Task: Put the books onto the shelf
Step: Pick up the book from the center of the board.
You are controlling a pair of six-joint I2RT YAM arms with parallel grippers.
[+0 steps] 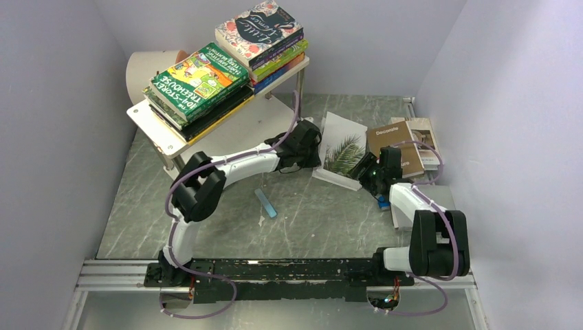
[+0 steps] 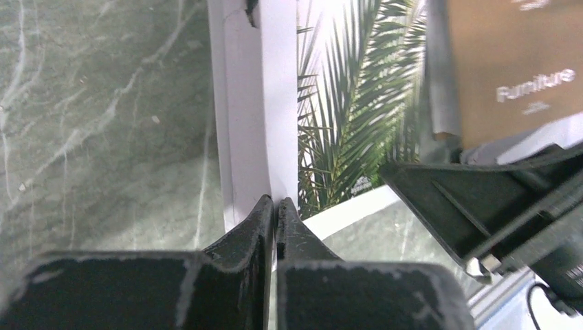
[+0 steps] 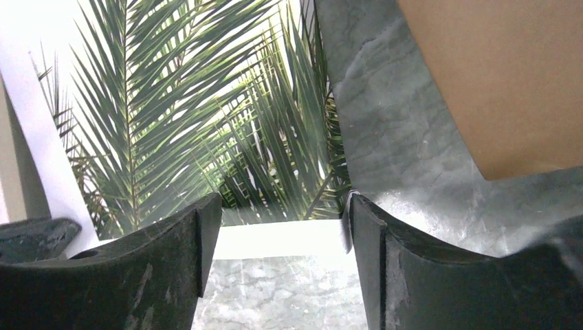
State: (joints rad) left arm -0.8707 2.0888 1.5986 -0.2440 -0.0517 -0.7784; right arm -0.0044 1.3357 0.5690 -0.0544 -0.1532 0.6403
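I have the left tool point(image 2: 276, 206) closed tight at the corner of the white palm-leaf book point(image 1: 342, 155), which lies on the surface point(image 1: 323, 227) a little right of centre in the overhead view. From the left wrist camera the two tips meet right at the lower end of the book's white border. It looks as though they nip the thin cover edge, though I cannot see the material between them clearly. I judge that grip is meant to lift or drag the book toward the shelf point(image 1: 258, 127) at upper left.

The right tool point(image 3: 282, 237) stands wide, holding nothing. Its fingers sit either side of the near edge of the palm picture, probably to steady the book or to take it once it is raised.

The overhead view gives me what the wrists cannot. The shelf's top board already carries two stacks, with the green Treehouse book point(image 1: 199, 77) on one and the floral Little Women point(image 1: 260, 29) on the other. A brown book point(image 1: 392, 137) waits with others at right of frame, beside the right arm, so several books are not yet shelved. A small blue bar point(image 1: 265, 203) lies apart, below the left arm. Only the wrist views show how each tool sits against the book.
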